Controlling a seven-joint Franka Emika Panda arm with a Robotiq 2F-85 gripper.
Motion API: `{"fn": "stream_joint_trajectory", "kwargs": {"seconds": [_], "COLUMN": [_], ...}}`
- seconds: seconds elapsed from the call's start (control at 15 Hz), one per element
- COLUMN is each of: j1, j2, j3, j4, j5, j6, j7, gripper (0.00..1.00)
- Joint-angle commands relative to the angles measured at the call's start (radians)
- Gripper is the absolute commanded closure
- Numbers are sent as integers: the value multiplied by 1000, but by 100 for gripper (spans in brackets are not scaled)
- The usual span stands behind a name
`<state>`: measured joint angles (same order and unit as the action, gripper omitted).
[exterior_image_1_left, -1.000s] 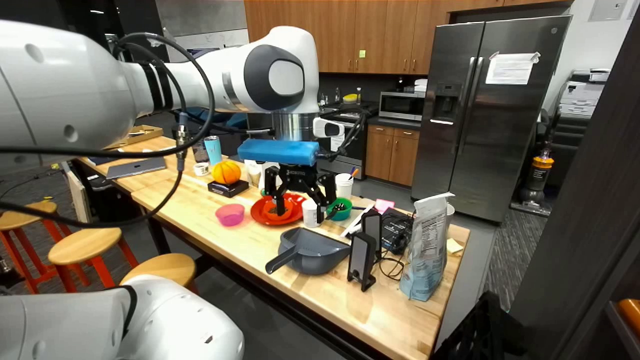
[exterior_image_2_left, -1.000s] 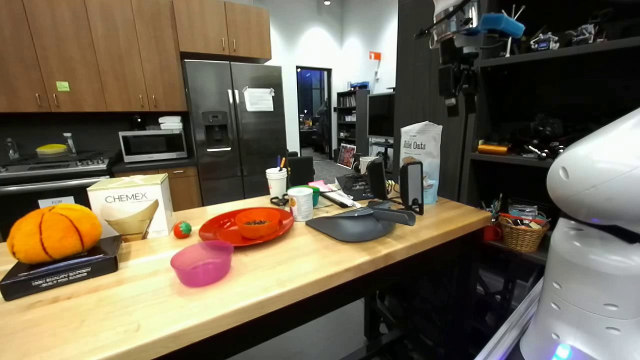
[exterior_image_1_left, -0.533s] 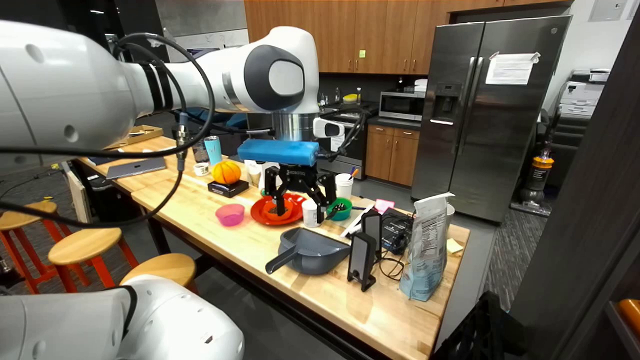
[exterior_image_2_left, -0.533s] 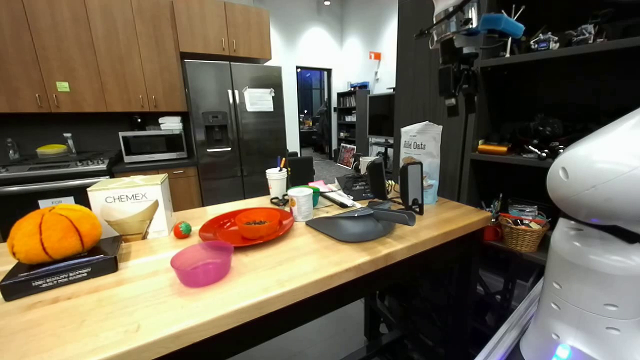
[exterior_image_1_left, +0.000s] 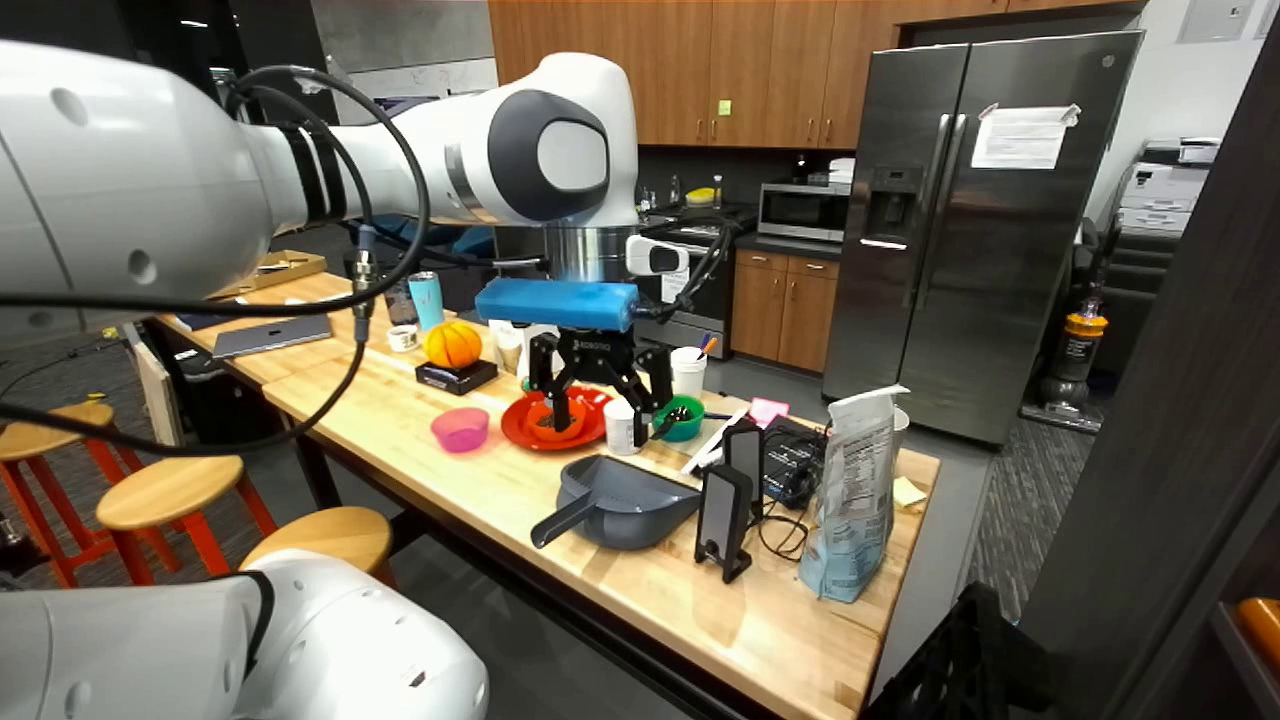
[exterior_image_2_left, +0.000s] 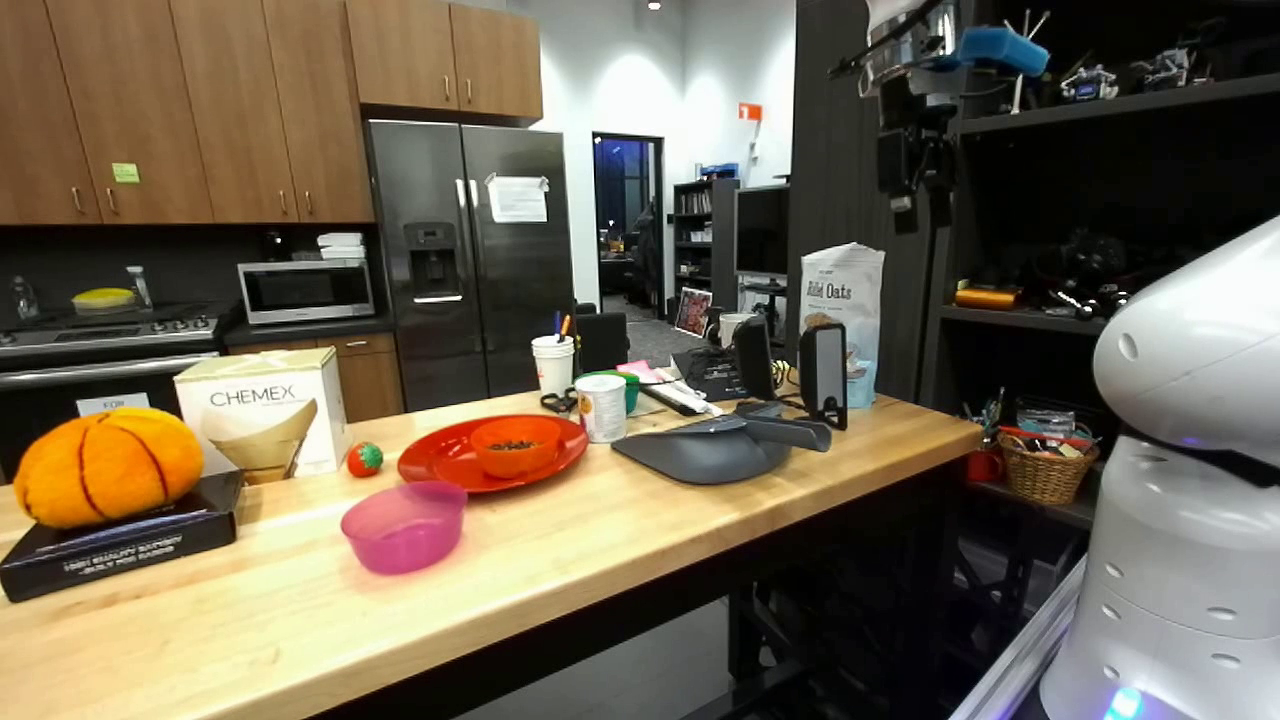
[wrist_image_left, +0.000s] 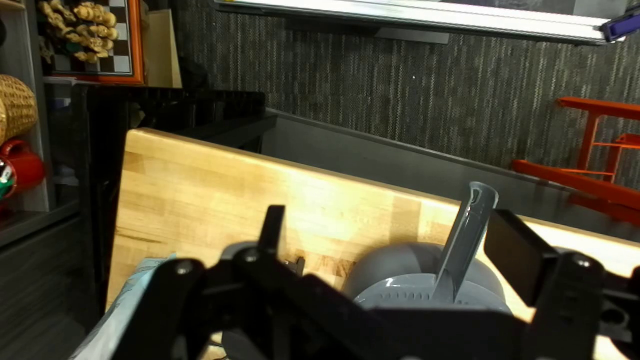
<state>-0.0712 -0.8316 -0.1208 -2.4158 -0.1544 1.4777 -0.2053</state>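
Note:
My gripper (exterior_image_1_left: 600, 425) stands open with nothing between its fingers. In an exterior view the gripper (exterior_image_2_left: 916, 200) hangs well above the table, near the dark shelving. Seen from the wrist, a grey dustpan (wrist_image_left: 420, 280) lies on the wooden table below the spread jaws, its handle pointing to the table edge; the palm hides its lower part. Both exterior views show the dustpan (exterior_image_1_left: 635, 510) near two black speakers (exterior_image_1_left: 722, 515). Behind it stand a white tub (exterior_image_2_left: 602, 408) and a red plate (exterior_image_2_left: 430, 460) bearing an orange bowl (exterior_image_2_left: 515, 460) with small dark bits inside.
A pink bowl (exterior_image_2_left: 405, 530), a toy strawberry (exterior_image_2_left: 365, 459), a pumpkin (exterior_image_2_left: 110, 465) on a black box (exterior_image_2_left: 130, 545) and a Chemex box (exterior_image_2_left: 265, 410) are on the table. A green bowl (exterior_image_1_left: 682, 425), pen cup (exterior_image_1_left: 688, 372) and tall oats bag (exterior_image_1_left: 850, 510) stand there too.

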Motion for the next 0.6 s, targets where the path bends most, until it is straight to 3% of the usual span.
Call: {"fn": "stream_joint_trajectory", "kwargs": {"seconds": [0.0, 0.53], "j1": [14, 21], "j2": [0, 13], "j3": [-8, -16], "j4": [3, 3], "j5": [-5, -7], "j6": [-4, 13], "j7": [8, -4], "gripper": [0, 0]}}
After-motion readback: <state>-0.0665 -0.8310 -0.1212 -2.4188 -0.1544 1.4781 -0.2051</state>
